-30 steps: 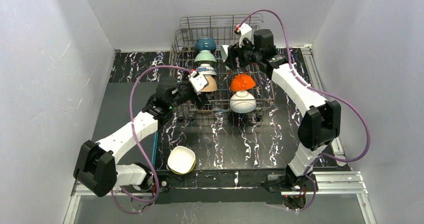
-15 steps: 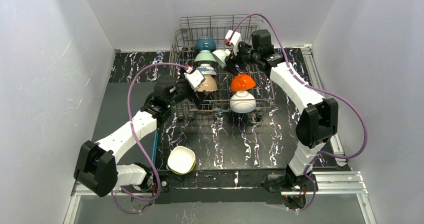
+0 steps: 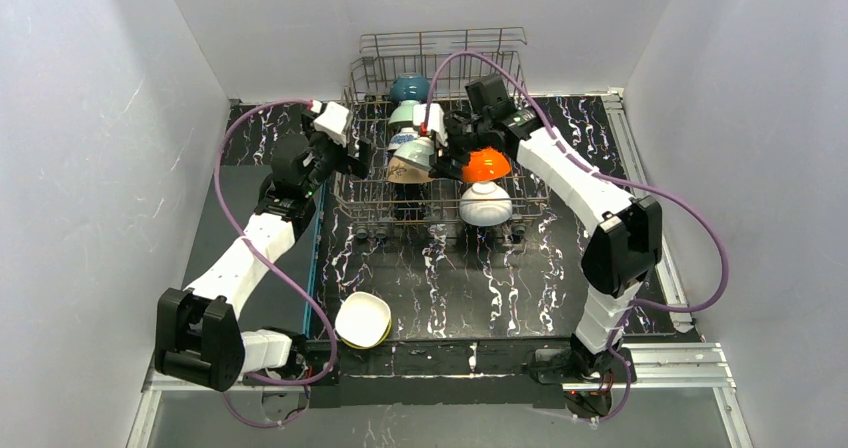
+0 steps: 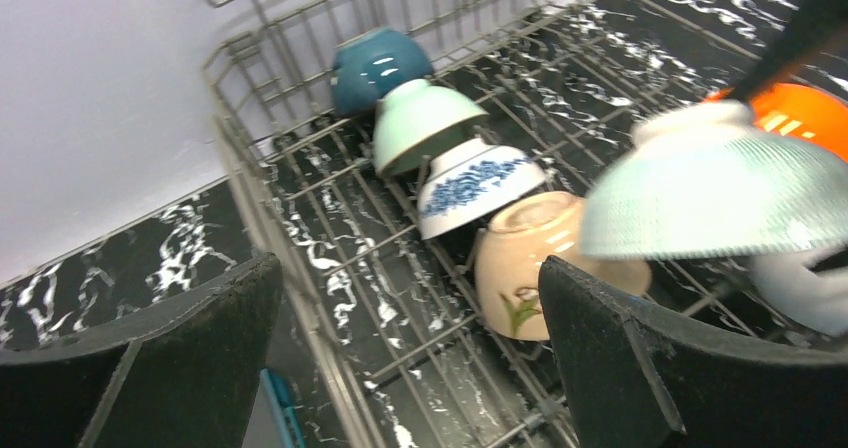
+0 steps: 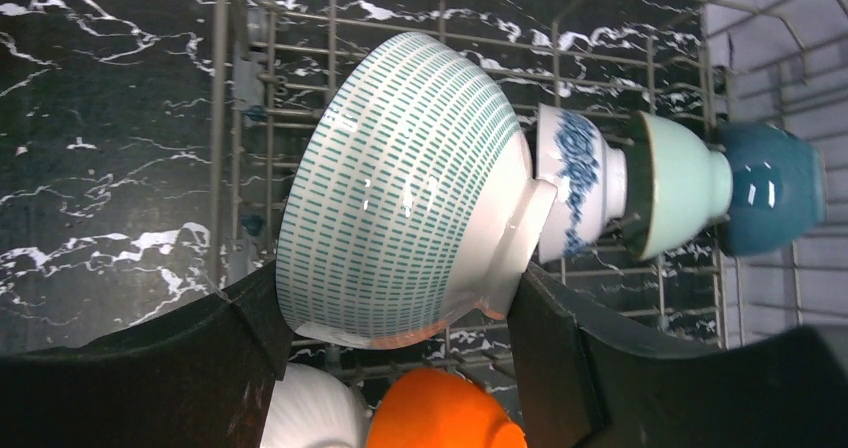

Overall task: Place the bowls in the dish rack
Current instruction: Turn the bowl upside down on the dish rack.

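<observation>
The left gripper (image 4: 408, 268) has let go of the tan bowl (image 4: 525, 268) and pulled back to the left side of the dish rack (image 3: 440, 43). Its jaws are wide open and hold nothing. The tan bowl now sits in the rack, at the near end of a row with the blue-patterned bowl (image 4: 475, 183), the mint bowl (image 4: 420, 123) and the teal bowl (image 4: 375, 68).

The right gripper (image 5: 395, 288) has swung over to the left. It holds the green-lined bowl (image 5: 400, 188) tight, up in the air just over that row. That bowl looks like the next one to go in.

More bowls (image 3: 362, 320) wait on the bench (image 3: 450, 288), well apart from the rack, so the job is not done.
</observation>
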Motion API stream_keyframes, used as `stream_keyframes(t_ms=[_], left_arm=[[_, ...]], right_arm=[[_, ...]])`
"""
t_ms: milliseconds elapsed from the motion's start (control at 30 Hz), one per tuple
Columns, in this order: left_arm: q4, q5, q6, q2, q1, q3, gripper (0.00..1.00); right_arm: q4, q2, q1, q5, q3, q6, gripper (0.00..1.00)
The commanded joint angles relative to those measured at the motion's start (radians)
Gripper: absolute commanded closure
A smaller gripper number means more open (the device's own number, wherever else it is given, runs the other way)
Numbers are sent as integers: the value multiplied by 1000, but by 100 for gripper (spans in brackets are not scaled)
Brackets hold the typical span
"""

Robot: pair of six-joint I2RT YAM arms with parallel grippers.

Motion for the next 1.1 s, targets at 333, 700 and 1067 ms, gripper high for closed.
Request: stream_keyframes(t_ms=[333,700,1067], left_arm=[[51,-77,-20,-2,51,-1,2],[52,-66,-23,-5,51,-2,2],[54,-63,-27,-4,51,-3,2]], right_arm=[[-224,48,70,-90,124,-252,99],[-279,57,111,-107,140,-321,99],[-347,109,135,-110,183,-364,99]])
